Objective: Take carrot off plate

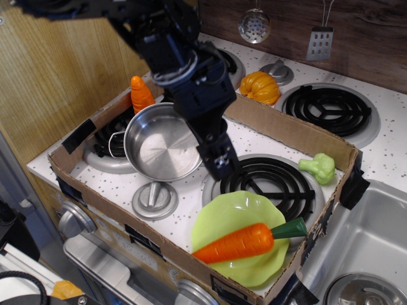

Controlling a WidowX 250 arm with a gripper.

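- My end effector (219, 159) hangs over the gap between the steel pot (164, 142) and the front right burner (270, 180), pointing down toward the stove
- From this angle its dark fingers overlap into one black shape, so I cannot tell whether it is open or closed; nothing shows in its grip
- The carrot (245, 242) lies on its side across the plate (227, 215), its orange tip reaching past the plate's near rim toward the cardboard wall and its dark green stem cap poking over the right rim
- The plate sits at the front right of the cardboard box (299, 130), partly over the front right burner
- My end effector is above and behind the plate, apart from the carrot and not touching it
- The steel pot stands upright to the left of my arm, with a stubby orange cone (140, 93) just behind it against the box wall
- A green broccoli toy (320, 167) rests near the box's right wall
- An orange pumpkin (259, 87) sits outside the box on the tabletop at the back
- A perforated ladle and a small grater hang on the dark wall behind
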